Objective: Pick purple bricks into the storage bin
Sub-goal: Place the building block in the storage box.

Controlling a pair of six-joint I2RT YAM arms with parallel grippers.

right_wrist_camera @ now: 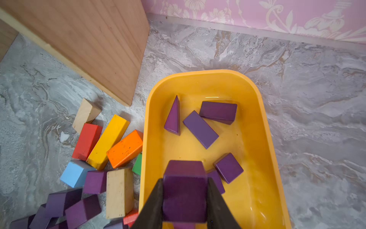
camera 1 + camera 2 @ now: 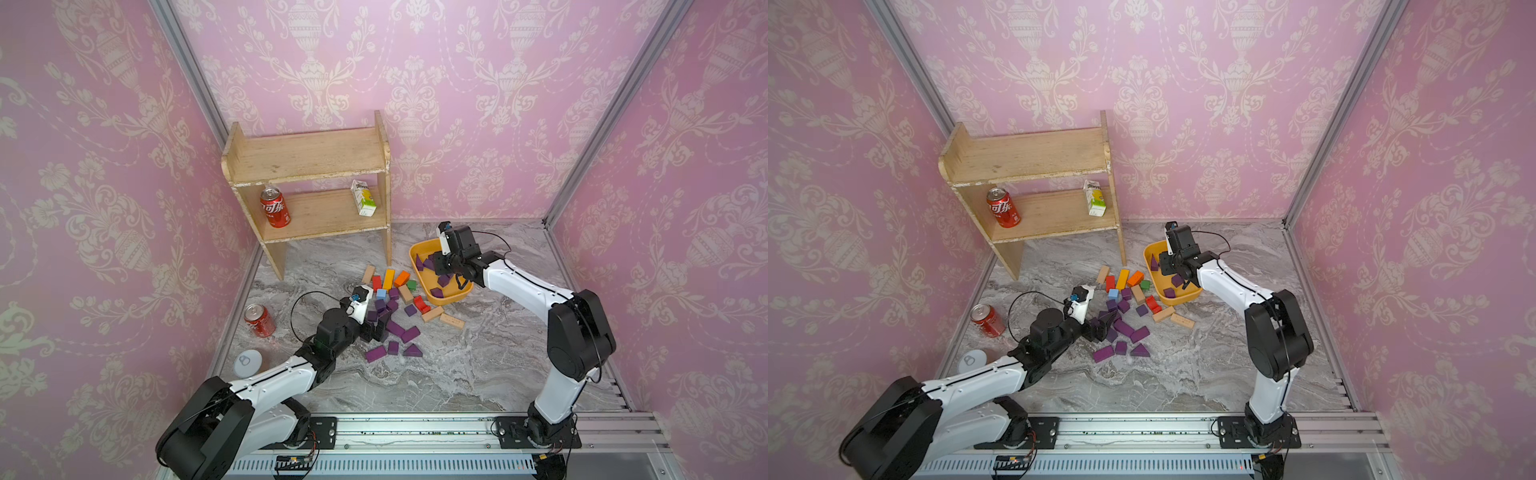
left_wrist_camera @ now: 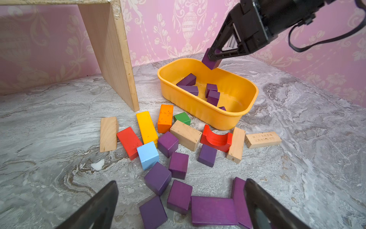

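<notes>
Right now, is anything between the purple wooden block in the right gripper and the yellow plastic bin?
Nothing visible. The right gripper holds the dark-purple wooden block over the open yellow-orange plastic bin.

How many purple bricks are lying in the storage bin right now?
6: a wedge, a long cuboid beside it, a block near the wall-side end of the bin, a cube, a brick at the front end of the bin, a half-hidden brick under the held brick in the right gripper. Others may hide beneath it.
</notes>
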